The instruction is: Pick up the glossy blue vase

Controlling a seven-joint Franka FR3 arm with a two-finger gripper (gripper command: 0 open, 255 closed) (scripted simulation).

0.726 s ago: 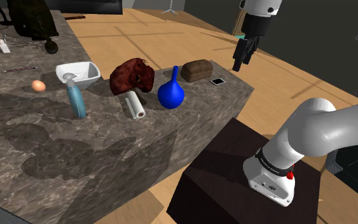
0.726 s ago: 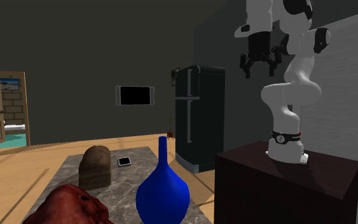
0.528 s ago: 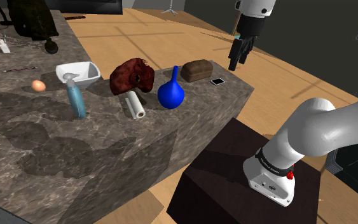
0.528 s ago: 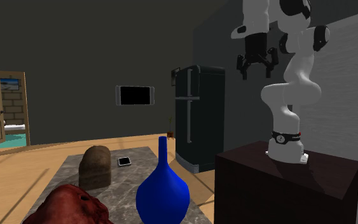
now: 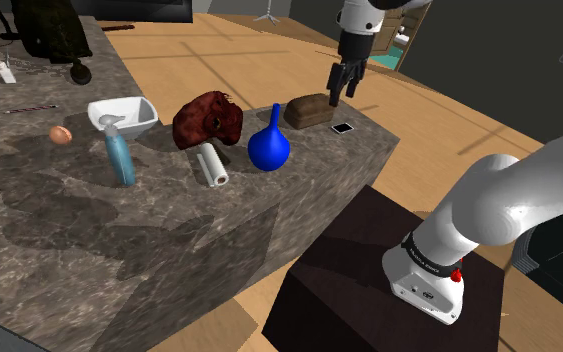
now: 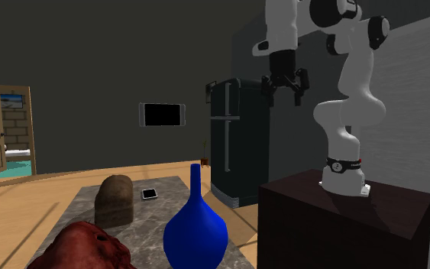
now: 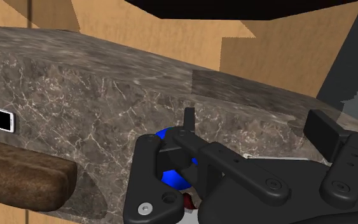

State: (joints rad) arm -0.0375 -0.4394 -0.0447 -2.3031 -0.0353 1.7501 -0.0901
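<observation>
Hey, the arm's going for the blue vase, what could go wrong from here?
The blue vase has a thin neck over a round belly. The open jaws, high above the counter, could clip the neck coming down and tip it. The dark red lump and white roll sit close beside it and might get knocked.

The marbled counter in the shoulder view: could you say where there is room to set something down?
Bare: the counter's wide stretch in front of the teal bottle and white roll. Crowded: the row from white bowl to glossy blue vase and brown loaf.
</observation>
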